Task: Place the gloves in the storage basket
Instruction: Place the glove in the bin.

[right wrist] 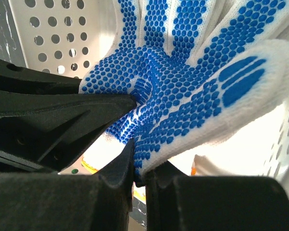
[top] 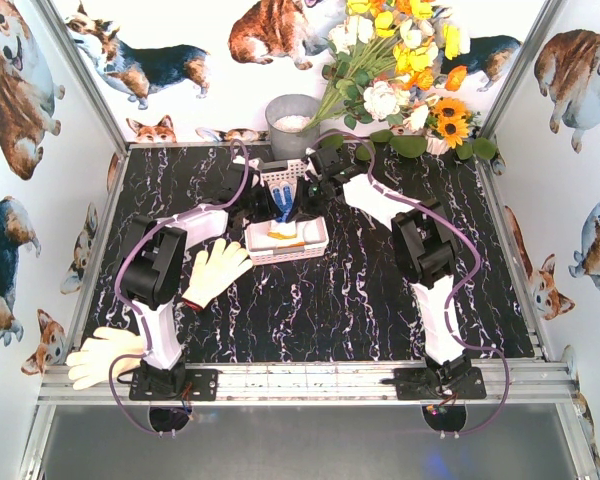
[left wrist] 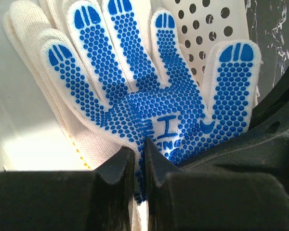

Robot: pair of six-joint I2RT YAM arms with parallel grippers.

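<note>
The blue-dotted glove (top: 283,207) hangs over the white storage basket (top: 290,256), held from both sides. My left gripper (left wrist: 139,155) is shut on its lower palm edge; the glove (left wrist: 149,91) spreads out beyond the jaws. My right gripper (right wrist: 139,163) is shut on the glove's side near the thumb (right wrist: 202,110). In the top view the left gripper (top: 266,203) and right gripper (top: 309,195) meet over the basket. White gloves with yellow-orange trim (top: 283,235) lie inside. One white glove (top: 218,270) lies on the table, and another (top: 102,352) lies at the near left edge.
A round grey bucket (top: 293,122) stands behind the basket. A bunch of artificial flowers (top: 400,70) fills the back right corner. The perforated basket wall shows in the left wrist view (left wrist: 207,24) and in the right wrist view (right wrist: 53,43). Printed walls enclose the black marbled table (top: 380,300).
</note>
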